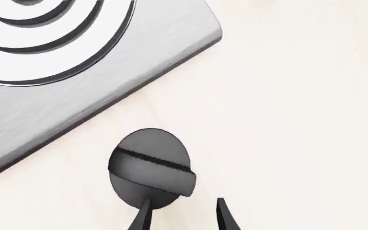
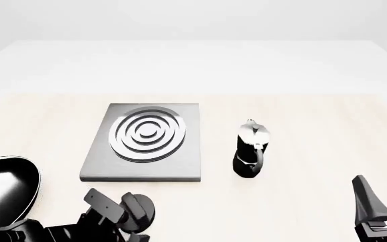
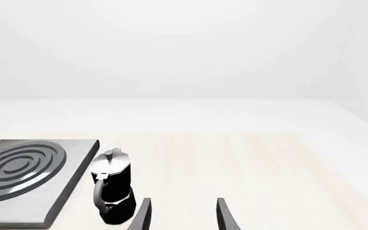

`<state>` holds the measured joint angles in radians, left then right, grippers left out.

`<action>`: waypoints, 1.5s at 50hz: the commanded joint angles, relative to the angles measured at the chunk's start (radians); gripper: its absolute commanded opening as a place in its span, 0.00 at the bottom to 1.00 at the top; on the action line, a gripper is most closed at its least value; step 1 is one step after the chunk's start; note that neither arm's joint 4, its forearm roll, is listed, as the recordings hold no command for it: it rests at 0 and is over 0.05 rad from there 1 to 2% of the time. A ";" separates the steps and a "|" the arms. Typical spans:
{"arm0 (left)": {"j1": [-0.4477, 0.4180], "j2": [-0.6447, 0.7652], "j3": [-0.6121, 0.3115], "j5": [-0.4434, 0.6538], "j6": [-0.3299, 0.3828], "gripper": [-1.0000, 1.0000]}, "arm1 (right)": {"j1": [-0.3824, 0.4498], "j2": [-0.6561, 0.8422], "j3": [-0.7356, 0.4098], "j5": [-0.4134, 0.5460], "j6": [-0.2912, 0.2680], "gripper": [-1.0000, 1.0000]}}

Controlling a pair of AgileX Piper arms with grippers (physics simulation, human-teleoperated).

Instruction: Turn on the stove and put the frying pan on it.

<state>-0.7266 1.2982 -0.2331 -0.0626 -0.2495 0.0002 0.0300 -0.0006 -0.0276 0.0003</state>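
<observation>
The stove [image 2: 188, 151] is a grey slab with silver burner rings, lying left of the table's middle. Its round black knob [image 1: 151, 165], with a ridge across it, sits on the table just in front of the slab. My left gripper [image 1: 184, 216] hovers open close over the knob [image 2: 145, 214]; one fingertip [image 1: 143, 215] overlaps the knob's edge and the other stands clear beside it. The frying pan [image 2: 2, 189], glossy black, rests at the far left edge, beside the left arm. My right gripper [image 2: 385, 195] stands open at the front right, holding nothing.
A black-and-silver moka pot [image 2: 251, 151] stands upright just right of the stove, and it also shows ahead of the right gripper [image 3: 184, 214] as the moka pot [image 3: 112, 189]. The light wooden table [image 2: 301, 111] stretches beyond to a white backdrop.
</observation>
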 commanded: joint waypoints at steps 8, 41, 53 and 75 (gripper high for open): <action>-0.107 0.056 0.008 -0.015 -0.046 1.00 | 0.000 0.004 0.000 -0.005 0.000 1.00; 0.264 -0.641 -0.290 0.929 0.241 1.00 | 0.000 -0.005 0.000 0.005 0.000 1.00; 0.361 -0.651 -0.575 1.115 0.370 1.00 | 0.000 -0.003 0.000 0.003 0.000 1.00; 0.648 -0.721 -0.760 1.283 0.564 1.00 | 0.000 0.008 0.000 -0.008 0.000 1.00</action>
<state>-0.2022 0.5946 -0.9193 1.1584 0.2304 0.0002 0.0284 -0.0011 -0.0258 0.0001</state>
